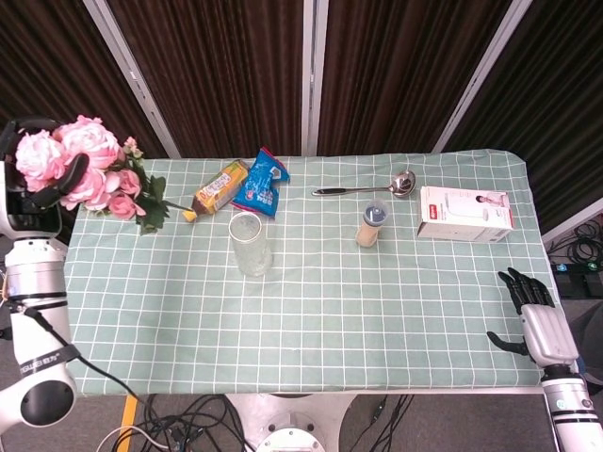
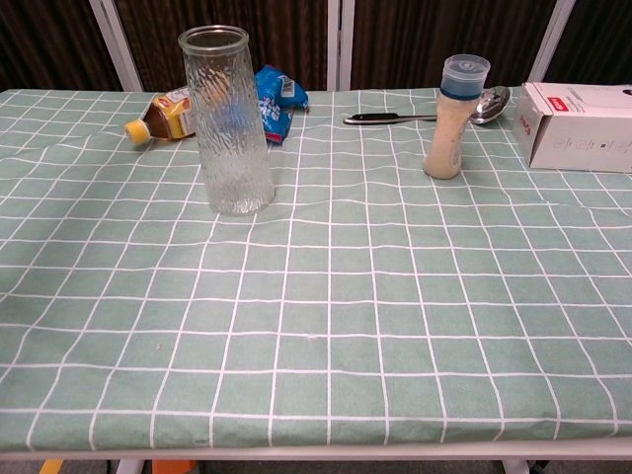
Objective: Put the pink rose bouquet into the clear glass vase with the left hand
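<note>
Aloft at the far-left edge of the table (image 1: pixel 311 320), the pink rose bouquet (image 1: pixel 80 169) is clamped in the robot's left hand (image 1: pixel 33 188), dark fingers wrapped across the blooms, leaves and stems trailing toward the cloth near the tea bottle (image 1: pixel 215 190). Head view only; chest cam shows neither hand nor flowers.

The clear glass vase (image 1: pixel 251 243) stands upright and empty, well apart from the bouquet, to its right, just in front of the blue snack bag (image 1: pixel 262 183).

Right hand (image 1: pixel 539 318) idles off the table's near-right corner, fingers apart, holding nothing.

Step in hand, by the look of it: carry phase, w/ the pick done and insertion not yet begun. Next move likely needs the bouquet brought over the vase mouth, stems turned down, then lowered inside. Stem ends are hard to make out, so alignment w/ the narrow rim looks the tricky part; a nudge could tip the tall vase.
</note>
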`<state>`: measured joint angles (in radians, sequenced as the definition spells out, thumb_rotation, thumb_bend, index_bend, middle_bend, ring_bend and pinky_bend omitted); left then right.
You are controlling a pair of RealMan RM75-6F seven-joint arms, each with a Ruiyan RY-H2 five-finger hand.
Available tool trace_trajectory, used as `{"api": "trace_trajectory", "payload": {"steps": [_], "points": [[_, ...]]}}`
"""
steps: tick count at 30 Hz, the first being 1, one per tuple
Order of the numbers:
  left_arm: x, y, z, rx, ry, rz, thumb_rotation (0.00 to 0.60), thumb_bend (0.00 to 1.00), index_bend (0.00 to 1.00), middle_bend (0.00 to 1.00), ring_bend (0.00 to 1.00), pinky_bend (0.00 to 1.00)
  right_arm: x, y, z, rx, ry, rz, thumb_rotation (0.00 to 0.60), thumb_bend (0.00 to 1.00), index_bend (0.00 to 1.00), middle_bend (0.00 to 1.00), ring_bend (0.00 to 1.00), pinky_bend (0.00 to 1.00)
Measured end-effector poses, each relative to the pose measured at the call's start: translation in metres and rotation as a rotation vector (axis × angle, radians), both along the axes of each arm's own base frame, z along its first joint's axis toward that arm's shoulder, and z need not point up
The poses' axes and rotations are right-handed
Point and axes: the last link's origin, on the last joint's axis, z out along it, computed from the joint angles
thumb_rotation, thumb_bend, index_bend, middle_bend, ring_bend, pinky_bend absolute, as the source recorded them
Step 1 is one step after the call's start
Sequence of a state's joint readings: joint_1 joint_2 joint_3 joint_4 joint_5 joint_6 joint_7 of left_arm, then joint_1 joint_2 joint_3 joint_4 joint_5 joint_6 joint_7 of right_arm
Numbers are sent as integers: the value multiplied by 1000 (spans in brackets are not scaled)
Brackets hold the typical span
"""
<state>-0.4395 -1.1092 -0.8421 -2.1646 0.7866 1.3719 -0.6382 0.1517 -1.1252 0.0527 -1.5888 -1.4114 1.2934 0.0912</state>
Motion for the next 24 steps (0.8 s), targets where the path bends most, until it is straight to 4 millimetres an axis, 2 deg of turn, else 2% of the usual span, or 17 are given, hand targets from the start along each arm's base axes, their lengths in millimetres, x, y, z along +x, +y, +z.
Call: {"api": "trace_trajectory", "payload": {"steps": [9, 13, 24], "points": [[21, 11, -14, -95, -19, -56, 600, 186, 475, 492, 460, 671, -6, -1, 0, -1, -5, -21, 600, 89, 0, 0, 0, 0], [32, 19, -27, -126, -9, -73, 600, 185, 475, 492, 460, 670, -9, -2, 0, 2, -3, -32, 600, 90, 0, 0, 0, 0], [37, 38, -69, -180, 45, -54, 600, 188, 475, 492, 460, 670, -18, -3, -1, 7, -7, -57, 600, 90, 0, 0, 0, 0]]}}
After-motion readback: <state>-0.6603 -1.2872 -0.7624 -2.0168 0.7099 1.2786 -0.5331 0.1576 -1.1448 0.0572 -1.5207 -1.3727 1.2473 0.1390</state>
